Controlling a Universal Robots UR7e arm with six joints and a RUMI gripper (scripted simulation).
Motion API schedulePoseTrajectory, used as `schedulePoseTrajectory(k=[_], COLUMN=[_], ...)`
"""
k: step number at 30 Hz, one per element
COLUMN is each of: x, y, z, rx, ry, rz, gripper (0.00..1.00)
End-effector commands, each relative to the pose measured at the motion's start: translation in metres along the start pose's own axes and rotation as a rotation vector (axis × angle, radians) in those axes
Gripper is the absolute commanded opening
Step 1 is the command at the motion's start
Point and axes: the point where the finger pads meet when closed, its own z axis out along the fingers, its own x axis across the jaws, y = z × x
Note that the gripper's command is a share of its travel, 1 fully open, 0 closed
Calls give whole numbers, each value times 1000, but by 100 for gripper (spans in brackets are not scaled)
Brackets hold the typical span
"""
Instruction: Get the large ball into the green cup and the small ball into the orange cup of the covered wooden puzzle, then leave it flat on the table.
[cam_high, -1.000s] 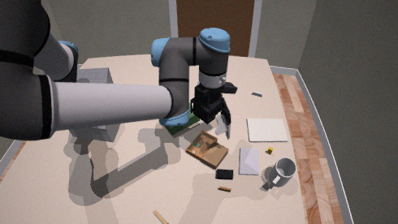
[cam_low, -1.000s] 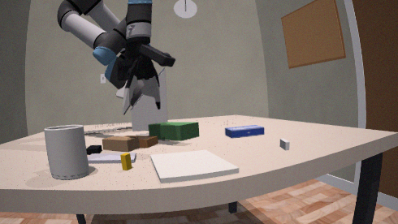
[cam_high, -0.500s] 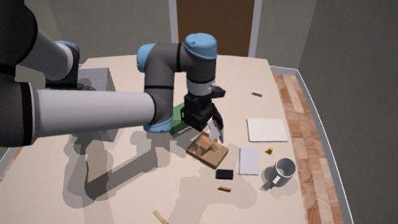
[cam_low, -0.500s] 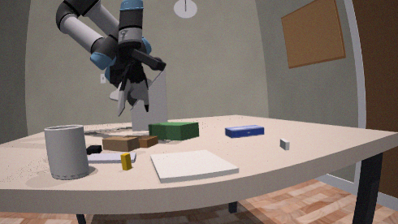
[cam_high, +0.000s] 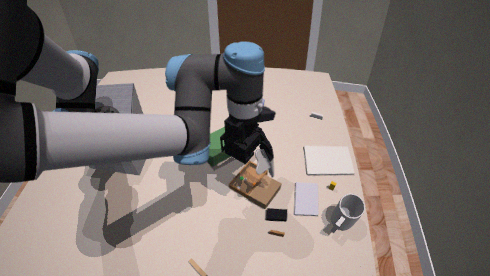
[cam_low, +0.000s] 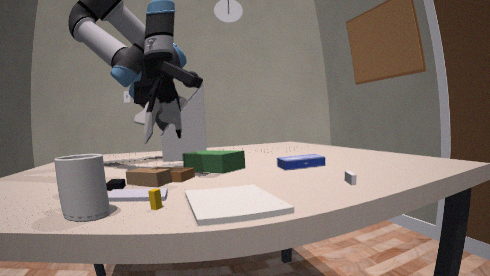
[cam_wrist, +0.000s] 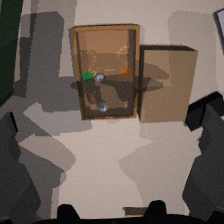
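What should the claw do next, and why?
Probably come straight down toward the wooden puzzle. The claw is wide open, holds nothing, and hangs high above the table, right over the puzzle. Both balls still lie loose inside, neither clearly in a cup, so the puzzle likely needs grabbing and tilting.

An office-like room: cork board (cam_low: 385, 41), wall clock (cam_low: 228, 10), wooden door (cam_high: 265, 30), parquet floor (cam_high: 372, 165).
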Motion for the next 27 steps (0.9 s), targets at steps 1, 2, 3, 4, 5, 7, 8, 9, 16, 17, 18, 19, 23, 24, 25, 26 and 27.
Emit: schedulePoseTrajectory(k=[1, 2, 3, 4, 5, 7, 8, 9, 16, 17, 18, 19, 23, 24, 25, 26, 27], x=[0, 0, 0, 0, 0, 0, 0, 0, 0, 0, 0, 0, 0, 0, 0, 0, 0], y=[0, 0, 0, 0, 0, 0, 0, 0, 0, 0, 0, 0, 0, 0, 0, 0, 0], z=[0, 0, 0, 0, 0, 0, 0, 0, 0, 0, 0, 0, 0, 0, 0, 0, 0], rx=[1, 1, 1, 1, 1, 1, 1, 1, 1, 1, 1, 1, 1, 1, 1, 1, 1], ry=[1, 1, 1, 1, 1, 1, 1, 1, 1, 1, 1, 1, 1, 1, 1, 1, 1], rz=[0, 0, 0, 0, 0, 0, 0, 0, 0, 0, 0, 0, 0, 0, 0, 0, 0], gripper=[100, 100, 100, 100, 100, 100, 100, 100, 100, 100, 100, 100, 100, 100, 100, 0, 0])
